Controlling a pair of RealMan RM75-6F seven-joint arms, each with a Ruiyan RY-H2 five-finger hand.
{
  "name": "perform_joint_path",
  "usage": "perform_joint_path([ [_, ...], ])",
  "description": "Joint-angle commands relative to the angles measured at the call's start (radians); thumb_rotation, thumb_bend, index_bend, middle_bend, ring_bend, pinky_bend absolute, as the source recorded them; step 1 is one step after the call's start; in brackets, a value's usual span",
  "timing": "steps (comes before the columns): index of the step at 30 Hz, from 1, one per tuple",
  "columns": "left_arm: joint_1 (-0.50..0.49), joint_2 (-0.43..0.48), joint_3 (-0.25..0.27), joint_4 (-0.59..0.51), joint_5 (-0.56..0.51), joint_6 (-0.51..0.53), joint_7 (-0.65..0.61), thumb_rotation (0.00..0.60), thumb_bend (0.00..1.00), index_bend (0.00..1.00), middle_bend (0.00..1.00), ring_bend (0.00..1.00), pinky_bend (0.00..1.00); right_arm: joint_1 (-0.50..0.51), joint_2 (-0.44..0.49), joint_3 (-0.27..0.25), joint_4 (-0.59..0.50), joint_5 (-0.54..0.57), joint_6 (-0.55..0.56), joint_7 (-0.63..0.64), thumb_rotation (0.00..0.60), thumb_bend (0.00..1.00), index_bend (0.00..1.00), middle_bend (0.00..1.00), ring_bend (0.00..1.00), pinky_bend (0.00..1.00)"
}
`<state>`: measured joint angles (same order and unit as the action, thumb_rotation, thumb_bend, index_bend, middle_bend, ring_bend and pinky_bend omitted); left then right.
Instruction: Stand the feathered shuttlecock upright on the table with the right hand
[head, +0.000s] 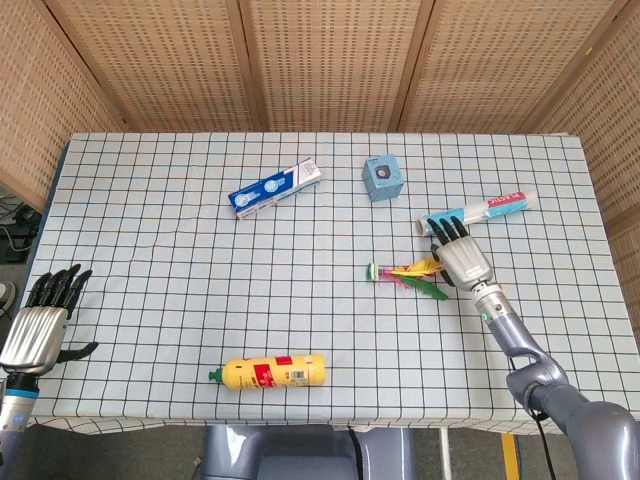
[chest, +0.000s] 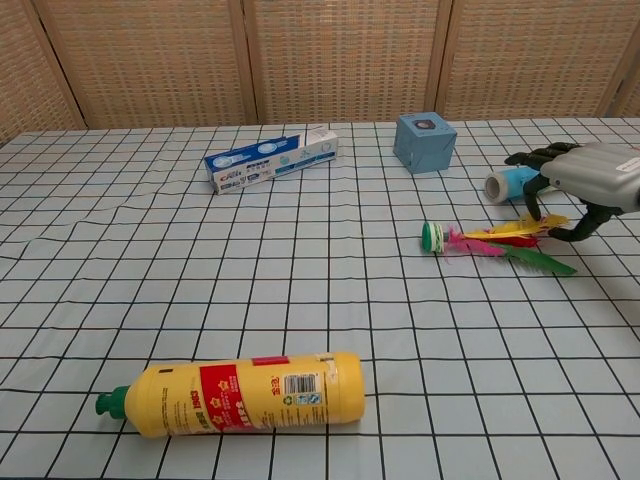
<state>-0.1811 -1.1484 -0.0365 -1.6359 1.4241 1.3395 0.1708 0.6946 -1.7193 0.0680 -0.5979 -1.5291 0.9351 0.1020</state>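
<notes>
The feathered shuttlecock with a green round base and yellow, pink and green plumes (head: 405, 276) (chest: 492, 241) lies flat on its side on the checked white tabletop (head: 180, 230), base pointing away from my right robot hand (head: 461, 260) (chest: 585, 180). That hand hovers over the shuttlecock's feather end, its dark fingers (chest: 531, 160) spread apart and curled downward, holding nothing; whether the fingertips touch the feathers I cannot tell. Just beyond the shuttlecock lies a light blue and white tube (head: 478, 212) (chest: 512, 182), partly behind my hand. Further from the shuttlecock, toward the wicker wall, sit a small blue cube-shaped box (head: 383, 178) (chest: 424, 142) and a blue and white toothpaste carton (head: 274, 187) (chest: 272, 159). A yellow plastic bottle with a green cap (head: 269, 373) (chest: 238, 393) lies on its side, well apart from the shuttlecock. My left robot hand (head: 38, 326) is raised over the tabletop's edge, fingers apart, holding nothing.
</notes>
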Motion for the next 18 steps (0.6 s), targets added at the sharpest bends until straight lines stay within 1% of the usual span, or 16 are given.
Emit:
perform_joint_path([
  [1, 0.0, 0.0, 0.001, 0.0, 0.001, 0.0, 0.0, 0.6, 0.0, 0.0, 0.0, 0.0, 0.0, 0.004, -0.011, -0.002, 0.015, 0.004, -0.007, 0.008, 0.6, 0.52, 0.53, 0.01, 0.0, 0.0],
  [6, 0.0, -0.001, 0.001, 0.001, 0.0, 0.003, -0.001, 0.6, 0.0, 0.0, 0.0, 0.0, 0.0, 0.013, -0.03, -0.002, 0.044, 0.009, -0.013, 0.024, 0.6, 0.55, 0.56, 0.02, 0.0, 0.0],
  [9, 0.0, -0.001, 0.001, 0.0, -0.001, 0.003, 0.0, 0.6, 0.0, 0.0, 0.0, 0.0, 0.0, 0.015, -0.037, -0.005, 0.057, 0.008, -0.011, 0.035, 0.6, 0.57, 0.61, 0.03, 0.0, 0.0],
  [13, 0.001, -0.001, 0.002, -0.001, -0.001, 0.005, 0.001, 0.6, 0.0, 0.0, 0.0, 0.0, 0.0, 0.015, -0.043, -0.008, 0.073, 0.005, 0.006, 0.053, 0.6, 0.58, 0.67, 0.06, 0.0, 0.0],
  [18, 0.0, -0.003, 0.006, -0.003, 0.001, 0.003, 0.005, 0.6, 0.0, 0.0, 0.0, 0.0, 0.0, 0.013, -0.037, -0.012, 0.078, -0.008, 0.051, 0.077, 0.6, 0.58, 0.69, 0.07, 0.0, 0.0],
])
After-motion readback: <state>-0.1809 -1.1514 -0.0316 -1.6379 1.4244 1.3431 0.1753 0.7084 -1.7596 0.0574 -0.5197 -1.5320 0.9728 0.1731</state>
